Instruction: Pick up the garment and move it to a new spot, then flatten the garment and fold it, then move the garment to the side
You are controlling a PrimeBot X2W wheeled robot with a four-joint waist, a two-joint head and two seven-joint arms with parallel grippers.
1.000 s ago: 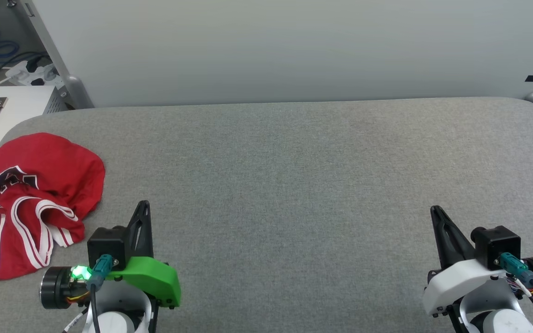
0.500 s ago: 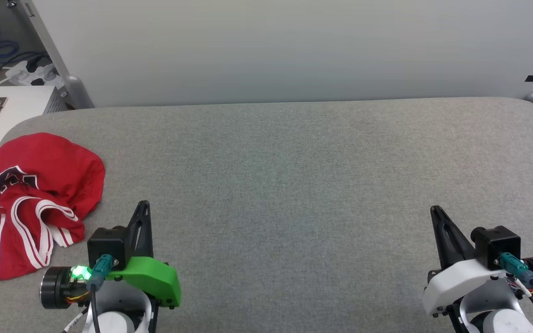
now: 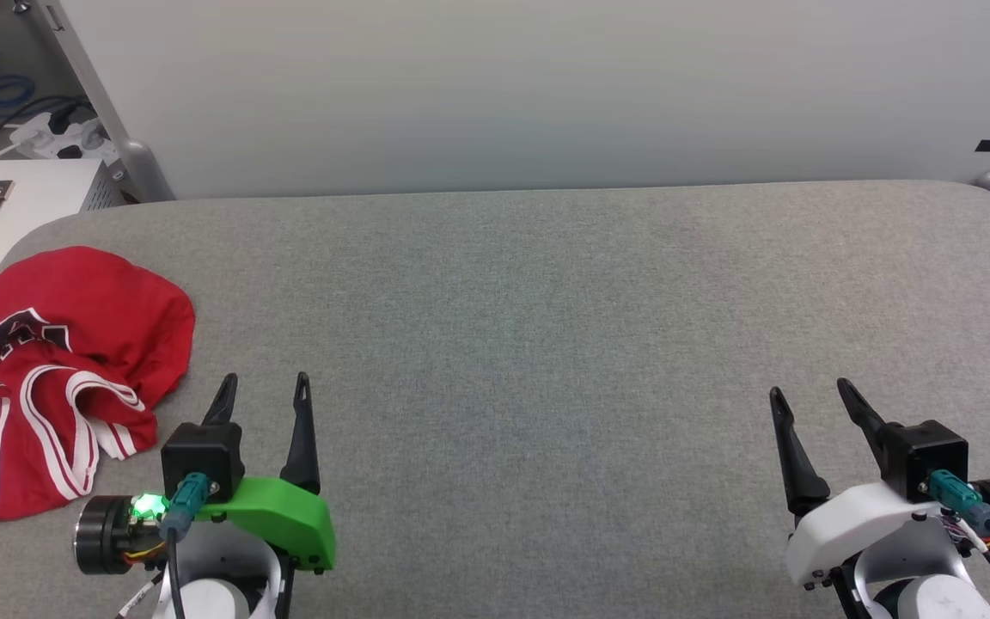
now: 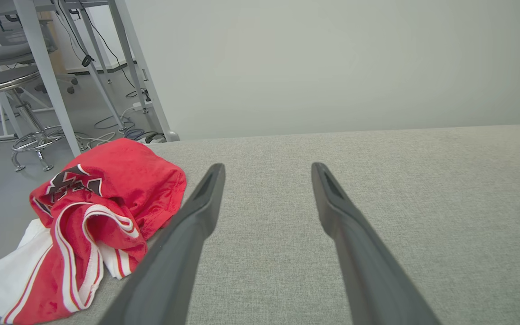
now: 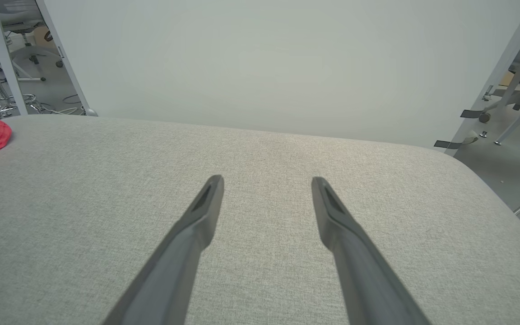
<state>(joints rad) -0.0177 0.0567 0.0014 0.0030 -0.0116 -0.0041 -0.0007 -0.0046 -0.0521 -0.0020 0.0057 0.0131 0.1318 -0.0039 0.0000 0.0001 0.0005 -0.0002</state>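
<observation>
Red and crumpled, the basketball-style T-shirt with white sleeves and red-white striped trim (image 3: 65, 361) lies in a heap along the left edge of the grey fabric-covered bench (image 3: 546, 284), a little short of its far left corner. A scrap of black print shows on top.

What has changed is in our own grippers. A moment ago both pairs of long dark fingers were pressed together; now the green-shelled left gripper (image 3: 265, 380) and the white-shelled right gripper (image 3: 809, 389) each stand with fingers spread apart, holding nothing. The arms themselves have not shifted, and the shirt lies exactly as it did.

We read this as readying for the first step, the pick-up, which has not begun: no finger touches cloth. Our left gripper hovers just beside the heap, on its side toward the bench's middle, so it seems the natural one to reach in. Our right gripper waits near the bench's right edge, well apart from the shirt. The broad middle of the bench between the grippers looks the likely new spot for spreading the shirt out.
</observation>
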